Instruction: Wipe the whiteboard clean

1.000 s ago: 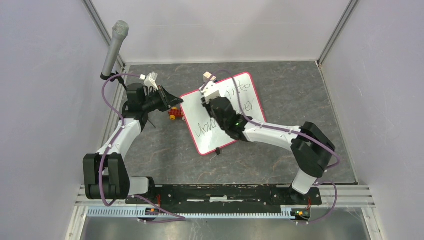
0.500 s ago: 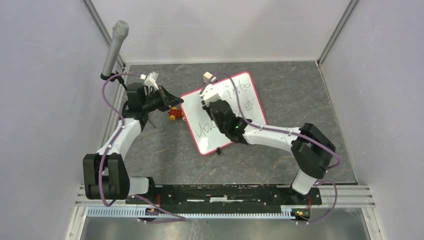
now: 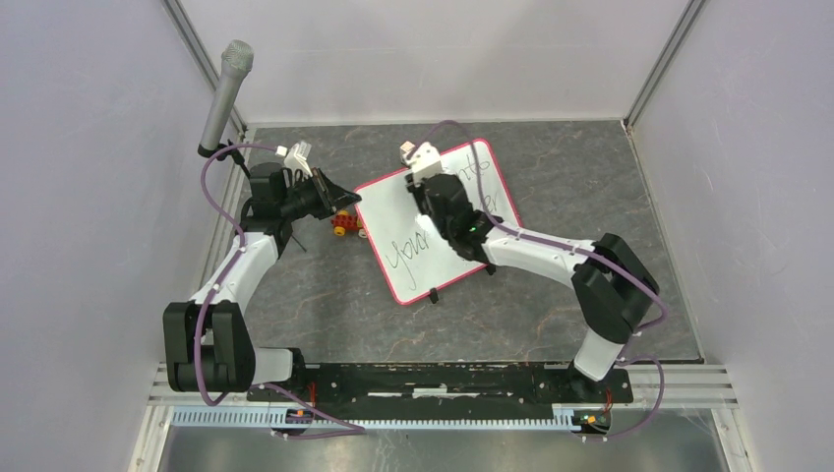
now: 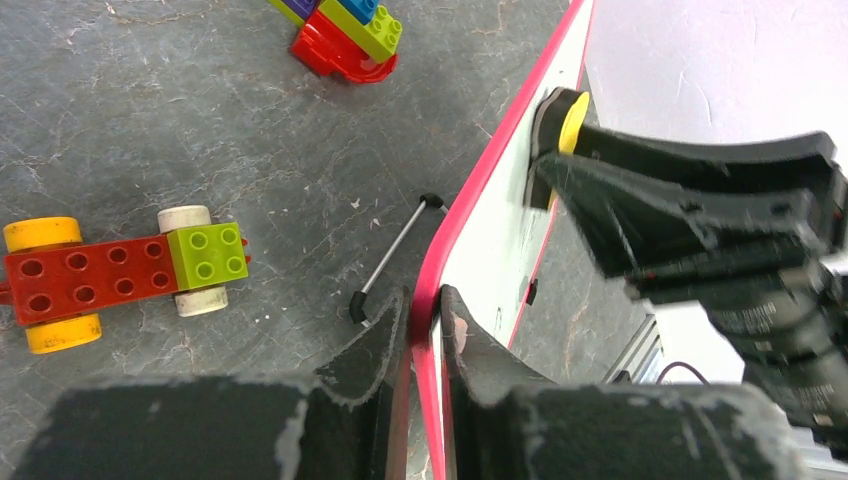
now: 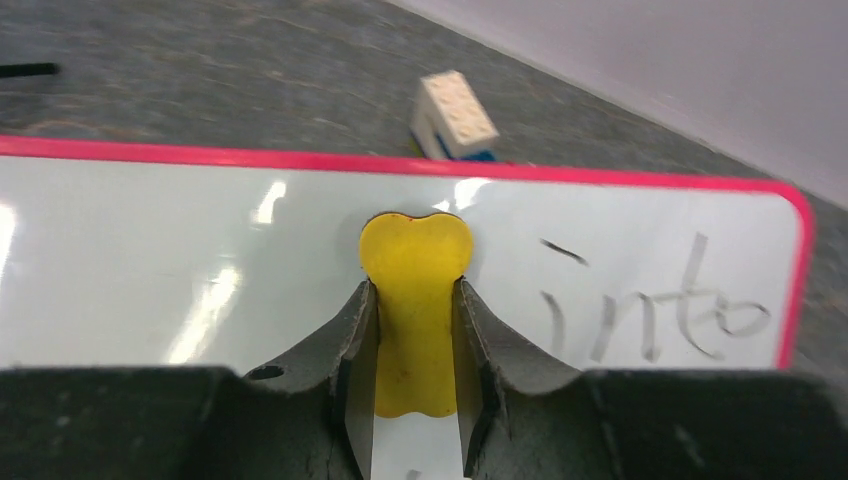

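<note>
Top external view puts the whiteboard (image 3: 393,221) above the table (image 3: 590,177), turned askew at its middle, between my two arms, with black marker scrawl on its glossy white face. From up there my right jaws are hidden under the wrist, and my left jaws are only a dark wedge at the board's left corner.

Left wrist view settles the left side: my left jaws are clamped on the thin red-pink rim, one finger on each side of it. It also shows side-on the eraser (image 4: 572,120), its black pad against the board.

Right wrist view shows my right jaws pinched on that eraser's smooth yellow grip, whose lobed head sits just left of the written "into".

A cream studded brick (image 5: 455,115) lies just past the far rim. By the left rim lie a thin black rod (image 4: 395,255), a red brick car (image 4: 120,270) and a stack of coloured bricks (image 4: 345,35) on mottled grey, stone-like table.
</note>
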Available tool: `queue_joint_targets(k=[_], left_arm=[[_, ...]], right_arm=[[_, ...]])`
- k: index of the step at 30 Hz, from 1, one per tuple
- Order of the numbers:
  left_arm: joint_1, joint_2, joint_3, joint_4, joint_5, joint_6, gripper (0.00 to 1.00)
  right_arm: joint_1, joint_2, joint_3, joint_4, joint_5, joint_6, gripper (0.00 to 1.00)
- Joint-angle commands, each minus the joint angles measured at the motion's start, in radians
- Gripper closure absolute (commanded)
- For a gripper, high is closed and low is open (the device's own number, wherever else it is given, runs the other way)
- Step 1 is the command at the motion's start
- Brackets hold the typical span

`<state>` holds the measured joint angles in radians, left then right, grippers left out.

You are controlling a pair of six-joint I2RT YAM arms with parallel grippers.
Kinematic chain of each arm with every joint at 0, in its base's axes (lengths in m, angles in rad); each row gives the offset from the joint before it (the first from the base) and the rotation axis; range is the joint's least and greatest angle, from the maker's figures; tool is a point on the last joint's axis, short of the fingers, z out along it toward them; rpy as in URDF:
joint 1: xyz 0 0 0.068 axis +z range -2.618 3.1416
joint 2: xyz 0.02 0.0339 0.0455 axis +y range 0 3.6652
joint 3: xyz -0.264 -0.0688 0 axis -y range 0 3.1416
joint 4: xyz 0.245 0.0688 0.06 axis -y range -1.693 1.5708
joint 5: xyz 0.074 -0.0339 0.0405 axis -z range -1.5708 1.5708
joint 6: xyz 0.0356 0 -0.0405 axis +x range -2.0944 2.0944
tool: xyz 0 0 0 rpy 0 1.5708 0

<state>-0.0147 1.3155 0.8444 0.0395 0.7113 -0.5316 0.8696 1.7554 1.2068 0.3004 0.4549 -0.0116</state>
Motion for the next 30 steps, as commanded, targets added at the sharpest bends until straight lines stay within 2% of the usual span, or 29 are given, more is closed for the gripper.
queue_joint_targets(k=[1, 6, 9, 12, 13, 14, 16, 20, 24, 30], left_arm=[[-0.019, 0.000, 0.027, -0.019, 0.039, 0.024, 0.98], [-0.019, -0.004, 0.029, -0.019, 0.042, 0.024, 0.97], [-0.019, -0.012, 0.031, -0.022, 0.037, 0.024, 0.89], [-0.019, -0.029, 0.058, -0.084, 0.007, 0.031, 0.52], [-0.019, -0.038, 0.076, -0.119, -0.011, 0.034, 0.42], [-0.019, -0.049, 0.094, -0.153, -0.034, 0.041, 0.27], [-0.019, -0.070, 0.134, -0.204, -0.088, 0.061, 0.15], [-0.031, -0.076, 0.203, -0.236, -0.180, 0.078, 0.11], [-0.075, 0.006, 0.296, -0.236, -0.178, 0.061, 0.12], [-0.141, 0.226, 0.502, -0.289, -0.060, 0.061, 0.14]], right_arm=[[-0.081, -0.067, -0.119, -0.012, 0.080, 0.006, 0.73], [-0.080, -0.107, -0.166, -0.028, 0.050, 0.010, 0.73], [-0.066, -0.132, -0.179, -0.023, -0.022, 0.076, 0.73], [-0.033, -0.145, -0.162, -0.028, -0.058, 0.085, 0.73], [-0.031, -0.147, -0.153, -0.035, -0.069, 0.085, 0.74], [-0.032, -0.153, -0.146, -0.038, -0.077, 0.087, 0.73], [-0.034, -0.160, -0.141, -0.039, -0.068, 0.094, 0.73], [-0.053, -0.155, -0.116, -0.044, -0.079, 0.095, 0.73], [-0.058, -0.144, -0.085, -0.060, -0.085, 0.089, 0.73], [-0.061, -0.157, -0.095, -0.057, -0.084, 0.083, 0.73]])
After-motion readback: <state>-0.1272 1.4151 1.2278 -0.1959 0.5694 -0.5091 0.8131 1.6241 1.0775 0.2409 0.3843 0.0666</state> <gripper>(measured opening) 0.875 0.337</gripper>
